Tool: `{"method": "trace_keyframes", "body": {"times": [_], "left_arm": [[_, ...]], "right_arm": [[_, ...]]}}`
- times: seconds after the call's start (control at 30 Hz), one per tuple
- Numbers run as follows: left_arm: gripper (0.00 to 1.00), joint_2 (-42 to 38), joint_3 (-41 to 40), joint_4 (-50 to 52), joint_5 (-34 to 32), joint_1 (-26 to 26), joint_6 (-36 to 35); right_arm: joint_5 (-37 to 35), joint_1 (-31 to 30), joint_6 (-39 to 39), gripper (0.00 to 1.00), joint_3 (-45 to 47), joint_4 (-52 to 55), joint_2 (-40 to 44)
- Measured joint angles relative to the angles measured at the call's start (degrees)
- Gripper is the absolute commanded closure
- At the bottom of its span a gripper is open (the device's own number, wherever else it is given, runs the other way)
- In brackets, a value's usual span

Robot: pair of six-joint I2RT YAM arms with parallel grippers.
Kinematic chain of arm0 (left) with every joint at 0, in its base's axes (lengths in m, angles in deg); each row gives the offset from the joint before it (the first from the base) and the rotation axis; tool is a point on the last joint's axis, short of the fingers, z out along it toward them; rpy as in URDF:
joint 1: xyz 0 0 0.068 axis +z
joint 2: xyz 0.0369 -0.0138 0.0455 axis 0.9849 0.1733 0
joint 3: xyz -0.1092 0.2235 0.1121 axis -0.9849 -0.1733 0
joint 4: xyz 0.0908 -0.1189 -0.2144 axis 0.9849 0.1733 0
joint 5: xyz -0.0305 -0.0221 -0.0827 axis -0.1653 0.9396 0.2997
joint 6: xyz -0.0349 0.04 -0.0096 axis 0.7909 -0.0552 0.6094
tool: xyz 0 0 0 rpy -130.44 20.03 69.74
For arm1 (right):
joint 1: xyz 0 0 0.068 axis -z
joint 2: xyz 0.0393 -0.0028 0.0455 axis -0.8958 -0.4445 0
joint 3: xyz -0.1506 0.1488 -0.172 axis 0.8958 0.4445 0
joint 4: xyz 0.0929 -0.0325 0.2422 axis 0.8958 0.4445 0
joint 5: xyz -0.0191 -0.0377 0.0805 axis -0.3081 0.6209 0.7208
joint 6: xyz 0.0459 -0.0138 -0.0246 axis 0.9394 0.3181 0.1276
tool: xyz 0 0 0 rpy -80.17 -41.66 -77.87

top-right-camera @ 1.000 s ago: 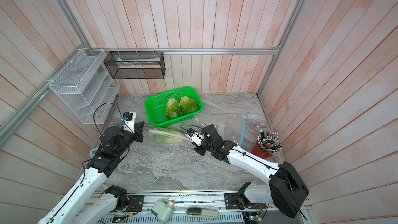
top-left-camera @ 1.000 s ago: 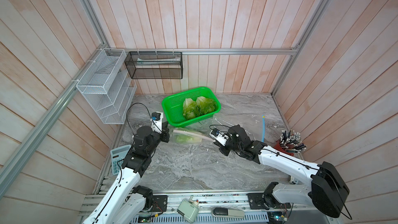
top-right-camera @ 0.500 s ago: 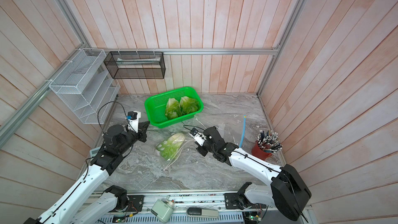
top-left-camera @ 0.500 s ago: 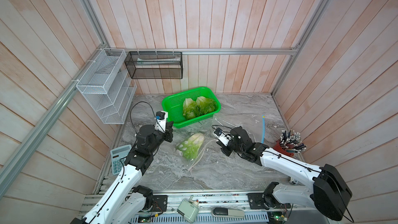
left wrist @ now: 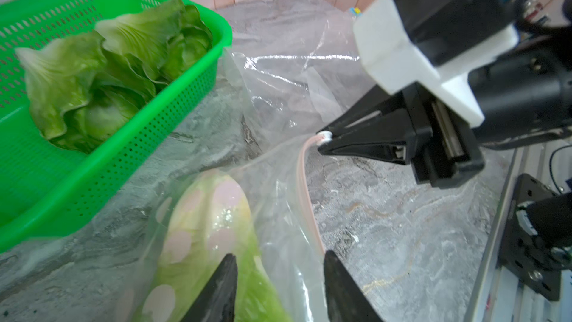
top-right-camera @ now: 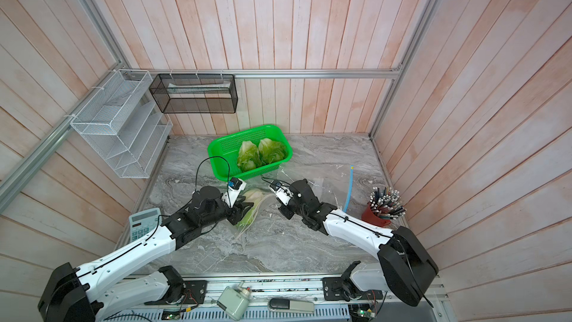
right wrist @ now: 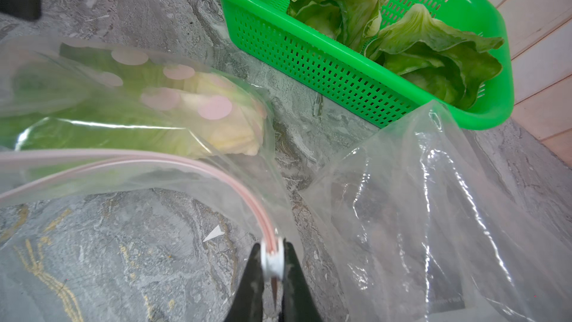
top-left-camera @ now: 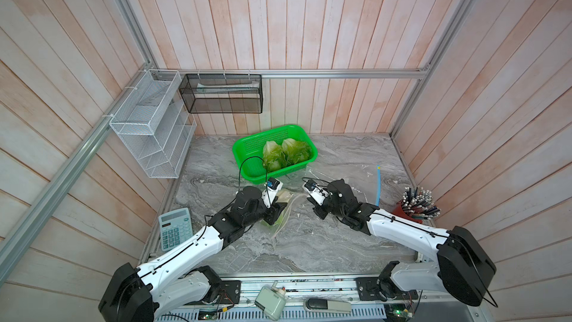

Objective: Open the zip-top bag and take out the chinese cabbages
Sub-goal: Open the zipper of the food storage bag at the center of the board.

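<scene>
**Right wrist view — two heads out, one not yet**

Two cabbages (top-left-camera: 274, 156) lie in the green basket (top-left-camera: 247, 150). The third cabbage (right wrist: 216, 119) lies inside the zip-top bag (right wrist: 77, 181) on the table (top-left-camera: 309, 243), just beside the basket. The right gripper (right wrist: 273, 252) is clamped on the white slider (right wrist: 272, 263) at the end of the pink zip. The zip's two tracks look parted along much of their length, so the opening seems largely done. The left gripper (left wrist: 280, 254) has its jaws spread above the bagged leaf end, gripping nothing. Left to do — reach in and lift that head out.

Left claw (left wrist: 280, 258) hovers low with jaws apart; right claw (right wrist: 274, 254) is pinched closed.
</scene>
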Motion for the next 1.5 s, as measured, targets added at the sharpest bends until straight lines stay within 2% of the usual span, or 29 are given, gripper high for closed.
{"method": "trace_keyframes", "body": {"times": [0.2, 0.43, 0.8, 1.27, 1.5], "left_arm": [[0.55, 0.28, 1.42, 2.71, -1.31, -3.39, 0.52], [0.61, 2.51, 4.07, 6.78, -6.25, -5.97, 2.14], [0.69, 2.95, 4.48, 9.75, -11.52, -6.14, 4.11], [0.72, 0.66, 4.83, 13.03, -13.09, -6.14, 5.4], [0.77, 0.61, 5.31, 14.08, -13.11, -6.14, 5.57]], "right_arm": [[-0.09, 0.04, -0.15, 0.97, -1.64, -0.04, -1.16], [-0.09, 0.04, -0.81, 0.97, -2.99, 0.02, -1.88], [0.04, 0.04, -1.7, 0.97, -3.08, 0.44, -1.88], [0.68, 0.04, -1.9, 0.97, -3.89, 1.07, -2.01], [1.01, 0.04, -2.29, 0.96, -4.63, 2.27, -2.38]]}}
